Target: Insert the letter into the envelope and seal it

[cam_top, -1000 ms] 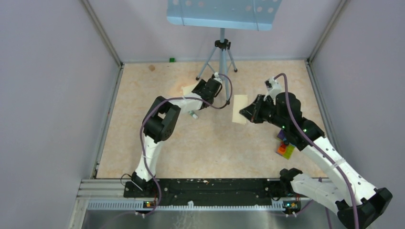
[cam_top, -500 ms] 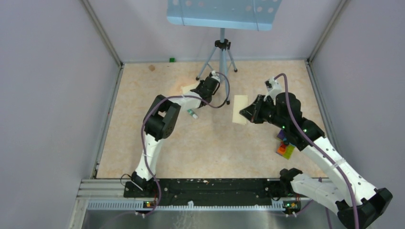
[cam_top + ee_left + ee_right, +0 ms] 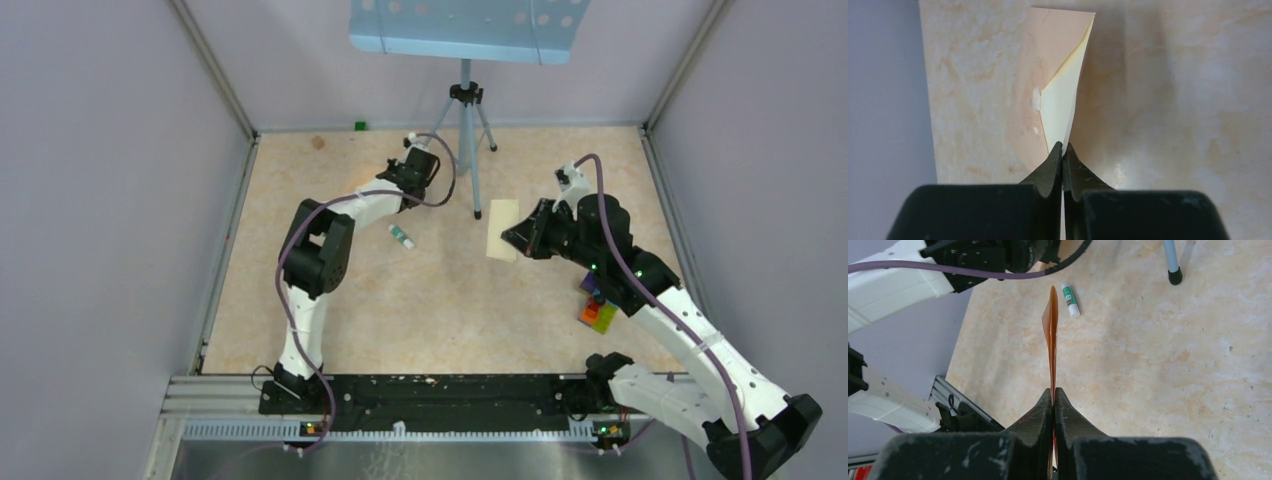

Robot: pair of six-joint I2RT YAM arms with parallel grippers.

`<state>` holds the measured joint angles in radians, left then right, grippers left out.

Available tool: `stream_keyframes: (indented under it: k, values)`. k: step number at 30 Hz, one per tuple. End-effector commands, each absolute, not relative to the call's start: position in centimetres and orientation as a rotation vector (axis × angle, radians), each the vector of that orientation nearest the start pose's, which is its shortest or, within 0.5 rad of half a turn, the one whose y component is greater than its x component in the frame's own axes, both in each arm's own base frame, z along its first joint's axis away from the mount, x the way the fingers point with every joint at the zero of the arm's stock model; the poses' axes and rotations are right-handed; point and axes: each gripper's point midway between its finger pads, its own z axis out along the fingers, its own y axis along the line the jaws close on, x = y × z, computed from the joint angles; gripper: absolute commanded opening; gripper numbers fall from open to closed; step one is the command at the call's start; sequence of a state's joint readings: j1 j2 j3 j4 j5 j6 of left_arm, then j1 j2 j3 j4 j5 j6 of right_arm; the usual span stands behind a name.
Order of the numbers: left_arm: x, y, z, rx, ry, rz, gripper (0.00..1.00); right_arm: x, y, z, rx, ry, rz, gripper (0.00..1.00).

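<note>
Letter [image 3: 1060, 100]: pale cream-yellow sheet, folded at crease, peach-toned face to its left; far-left part of counter [image 3: 430, 300].
L jaws: clenched on letter's near tip; we can't tell if sheet is off the counter.
Envelope [image 3: 1050, 325]: tan, edge-on & upright in R wrist view, over mid-counter, well apart from letter.
R jaws: clenched on envelope's near edge.
Glue stick [image 3: 402, 237]: we see it lying on counter, near L arm.
Tripod stand [image 3: 465, 93]: at far side.

Part of the envelope [image 3: 1050, 325] hidden between jaws
</note>
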<state>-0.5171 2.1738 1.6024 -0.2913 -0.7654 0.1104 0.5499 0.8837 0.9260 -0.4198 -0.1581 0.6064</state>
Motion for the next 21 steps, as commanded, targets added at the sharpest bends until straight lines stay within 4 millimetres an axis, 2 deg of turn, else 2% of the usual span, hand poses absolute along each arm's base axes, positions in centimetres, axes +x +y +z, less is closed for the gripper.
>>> stream_keyframes:
  k: [1, 5, 12, 16, 21]
  values:
    - [46.0, -11.2, 11.1, 0.133, 2.273, 0.72, 0.0, 23.5, 20.7, 28.9, -0.06, 1.983, 0.936, 0.0]
    - [41.5, -10.0, 10.7, 0.024, 2.381, 0.659, 0.0, 23.3, 20.5, 28.4, -0.064, 1.991, 0.926, 0.0]
    - [31.6, -10.6, 9.5, -0.108, 2.626, 0.372, 0.0, 23.3, 20.8, 27.4, -0.1, 2.014, 0.918, 0.0]
    - [26.2, -13.3, 9.9, -0.116, 2.69, 0.143, 0.0, 23.3, 20.7, 26.8, -0.114, 2.027, 0.9, 0.0]
    - [20.6, -18.9, 9.7, -0.171, 2.758, -0.156, 0.0, 23.2, 20.5, 26.3, -0.123, 2.042, 0.881, 0.0]
